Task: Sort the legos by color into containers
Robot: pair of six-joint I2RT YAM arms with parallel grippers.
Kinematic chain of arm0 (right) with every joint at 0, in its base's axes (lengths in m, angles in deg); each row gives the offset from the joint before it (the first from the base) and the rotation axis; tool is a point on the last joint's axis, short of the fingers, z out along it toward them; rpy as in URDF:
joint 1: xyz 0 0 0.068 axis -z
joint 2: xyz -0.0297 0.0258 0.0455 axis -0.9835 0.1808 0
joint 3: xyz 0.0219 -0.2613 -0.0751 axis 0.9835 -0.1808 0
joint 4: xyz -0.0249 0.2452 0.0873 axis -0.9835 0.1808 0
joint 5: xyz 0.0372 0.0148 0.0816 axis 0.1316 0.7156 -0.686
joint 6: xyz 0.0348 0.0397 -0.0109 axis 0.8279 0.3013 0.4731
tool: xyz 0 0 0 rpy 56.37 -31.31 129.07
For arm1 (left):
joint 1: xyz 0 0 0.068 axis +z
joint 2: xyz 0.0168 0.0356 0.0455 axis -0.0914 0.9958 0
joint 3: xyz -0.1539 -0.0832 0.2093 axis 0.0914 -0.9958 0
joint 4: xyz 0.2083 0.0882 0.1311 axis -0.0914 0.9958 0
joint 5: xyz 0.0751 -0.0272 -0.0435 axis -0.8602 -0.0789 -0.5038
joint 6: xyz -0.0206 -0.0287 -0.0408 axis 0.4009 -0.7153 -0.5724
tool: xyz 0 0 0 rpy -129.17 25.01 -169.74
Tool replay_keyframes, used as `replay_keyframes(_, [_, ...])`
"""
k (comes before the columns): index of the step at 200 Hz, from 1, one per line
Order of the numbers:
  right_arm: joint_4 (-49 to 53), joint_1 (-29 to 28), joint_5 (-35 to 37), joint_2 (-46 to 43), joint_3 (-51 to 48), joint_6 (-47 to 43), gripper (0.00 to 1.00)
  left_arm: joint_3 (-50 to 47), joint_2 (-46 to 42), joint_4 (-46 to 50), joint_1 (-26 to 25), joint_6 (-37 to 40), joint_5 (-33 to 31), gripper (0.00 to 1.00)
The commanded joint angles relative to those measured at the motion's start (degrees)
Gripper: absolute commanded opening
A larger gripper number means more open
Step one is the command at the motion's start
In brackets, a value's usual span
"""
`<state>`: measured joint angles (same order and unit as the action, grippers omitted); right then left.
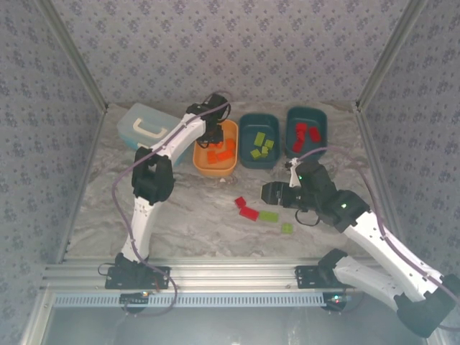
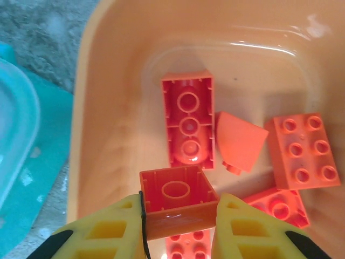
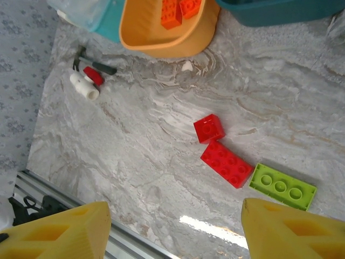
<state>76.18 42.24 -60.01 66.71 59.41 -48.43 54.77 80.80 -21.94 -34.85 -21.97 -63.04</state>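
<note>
My left gripper hangs inside the orange bin, shut on a square orange brick held hollow side up. Several orange bricks lie on the bin floor below. From above, the left gripper is over the orange bin. The middle teal bin holds lime green bricks; the right teal bin holds red bricks. My right gripper is open above the table, near a square red brick, a long red brick and a green brick.
A small green brick lies by the right arm. The light blue case stands left of the orange bin. A small white, red and black object lies on the marble near the orange bin. The metal rail runs along the near edge.
</note>
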Motion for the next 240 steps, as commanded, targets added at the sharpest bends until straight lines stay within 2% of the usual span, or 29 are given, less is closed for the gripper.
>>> replay_keyframes(1, [-1.32,-1.73,0.10,0.82,-0.76,1.32,0.67,1.97,1.45,2.33,0.52,1.81,-2.84,0.24])
replay_keyframes(49, [1.00,-3.77,4.38,5.05,0.29,0.99,0.67,2.06,2.66,2.57,0.60,1.38,-3.32,0.25])
replay_keyframes(71, [1.69,-4.58,5.52,8.54,0.29,0.23,0.67,1.90,2.97,3.09,0.52,1.16,-3.48,0.29])
replay_keyframes(104, [0.92,-8.47,8.84,15.88,1.05,-2.29,0.68,1.58,1.63,3.00,0.56,0.93,-2.24,0.47])
replay_keyframes(127, [-0.12,-10.28,10.88,23.15,3.42,-10.28,0.71,2.05,-0.58,3.18,0.43,0.50,-0.90,0.60])
replay_keyframes(153, [-1.27,-11.30,12.60,31.77,7.16,-16.50,0.76,2.28,-4.31,3.83,0.15,-0.12,-0.27,0.64])
replay_keyframes(178, [-1.32,-11.85,13.32,39.37,11.99,-20.17,0.77,-1.04,-11.89,3.42,0.10,-2.47,0.78,0.65])
replay_keyframes(203, [-0.32,-12.09,14.32,46.70,16.49,-21.45,0.77,-11.02,-24.42,-0.50,0.13,-6.29,3.20,0.68])
replay_keyframes(240, [0.00,-12.23,15.91,53.63,18.48,-21.29,0.64,-30.11,-43.64,-7.43,-0.18,-11.74,8.79,0.73])
